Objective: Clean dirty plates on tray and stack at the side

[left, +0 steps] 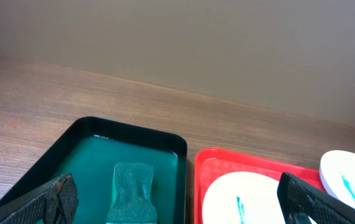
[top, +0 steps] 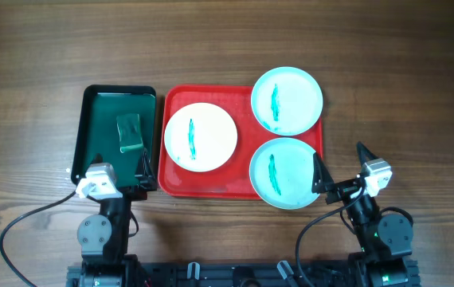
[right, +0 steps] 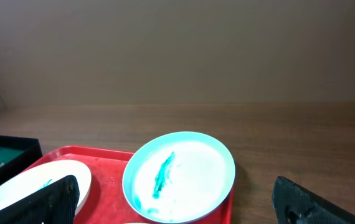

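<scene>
Overhead, notes on risks. Both claws parked at near table edge, nothing held.

L claw (top: pixel 109 163): fingers spread wide, empty. Sponge (top: pixel 130 131) lies straight ahead of it in green tray (top: pixel 99 104), between the two fingertips in L wrist view. White plate (top: pixel 201 136) ahead and to its right, on red tray (top: pixel 211 188), streak uncleaned.

R claw (top: pixel 338 151): also wide, empty. Near blue plate (top: pixel 284 173) just ahead-left, its rim about under the claw's L finger. Far blue plate (top: pixel 287 100) further ahead, framed between fingers in R wrist view. Both streaked.

Prob. failure pts:
- Near blue plate overhangs red tray's front rim, far one the back corner. Downward wipe pressure on the overhang could tip or skid them.
- R finger v. close to near plate; a careless first move may shove it into white plate.
- L claw descending off-ctr could catch green tray wall instead of sponge.
- Wiping w/o R claw pinning the plate: plate likely slides on smooth tray.
- Plate rims thin, low; pinch for stacking may slip.
</scene>
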Tool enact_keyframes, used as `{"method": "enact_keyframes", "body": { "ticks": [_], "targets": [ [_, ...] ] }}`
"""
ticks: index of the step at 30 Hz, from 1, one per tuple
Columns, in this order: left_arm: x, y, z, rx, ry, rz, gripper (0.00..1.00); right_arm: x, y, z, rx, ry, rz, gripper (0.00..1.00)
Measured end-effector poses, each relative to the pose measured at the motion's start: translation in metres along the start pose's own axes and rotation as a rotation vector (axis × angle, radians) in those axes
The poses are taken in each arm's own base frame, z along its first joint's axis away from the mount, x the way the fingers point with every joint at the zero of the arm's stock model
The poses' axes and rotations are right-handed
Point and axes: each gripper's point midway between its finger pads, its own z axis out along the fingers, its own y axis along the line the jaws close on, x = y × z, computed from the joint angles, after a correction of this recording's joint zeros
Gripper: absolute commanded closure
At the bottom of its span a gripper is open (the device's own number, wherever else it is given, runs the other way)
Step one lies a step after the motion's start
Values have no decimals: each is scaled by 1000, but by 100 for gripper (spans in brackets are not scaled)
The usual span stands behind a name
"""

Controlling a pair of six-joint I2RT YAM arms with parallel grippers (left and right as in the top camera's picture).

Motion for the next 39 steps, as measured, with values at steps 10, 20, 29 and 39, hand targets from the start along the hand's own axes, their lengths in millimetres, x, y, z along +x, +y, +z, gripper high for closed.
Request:
{"method": "enact_keyframes", "body": {
  "ticks": [10,20,29,39],
  "targets": [
    [0,0,0,0,0,0,0,0,0,0,0,0,0,0],
    [0,0,0,0,0,0,0,0,0,0,0,0,0,0],
    [0,0,0,0,0,0,0,-1,-8,0,45,-5,-42,0],
    [0,-1,0,6,-2,0,0,-16,-10,-1,61,-65,-42,0]
  ]
}}
